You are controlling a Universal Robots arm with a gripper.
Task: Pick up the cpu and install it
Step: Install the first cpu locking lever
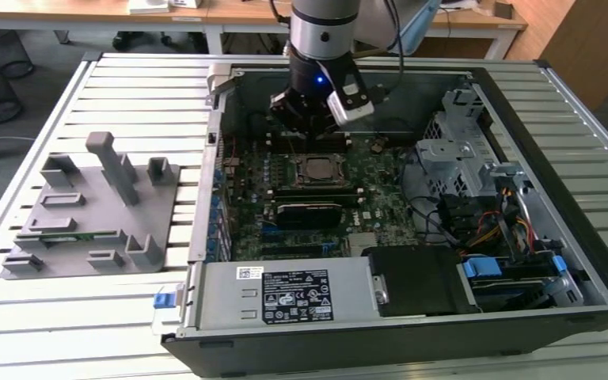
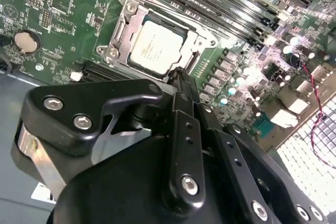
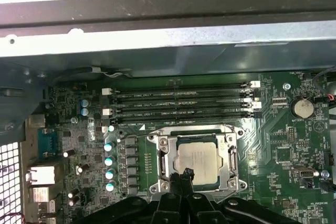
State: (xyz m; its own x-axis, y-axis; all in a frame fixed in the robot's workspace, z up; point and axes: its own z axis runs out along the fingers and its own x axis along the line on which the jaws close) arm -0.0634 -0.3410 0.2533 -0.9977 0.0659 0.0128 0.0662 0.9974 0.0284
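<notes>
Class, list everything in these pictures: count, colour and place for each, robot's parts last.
Open metal computer case: one, black, on the pale slatted table.
Flat motherboard: one, green, inside the case.
Small flat square cpu: one, silvery-grey, within the metal socket frame.
Long memory slots: eight, black, on both sides of the socket.
Plastic fixture tray: one, grey, on the table at the exterior view's left.
Round coin battery: one, silver, on the motherboard.
Robot arm's gripper: one, black, over the motherboard, nearest the cpu.

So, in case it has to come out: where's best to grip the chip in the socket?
Probably by two opposite edges, coming straight down. The chip lies flat with the metal frame close around it, so a sideways approach looks blocked, and its flat top offers nothing to pinch.
</notes>
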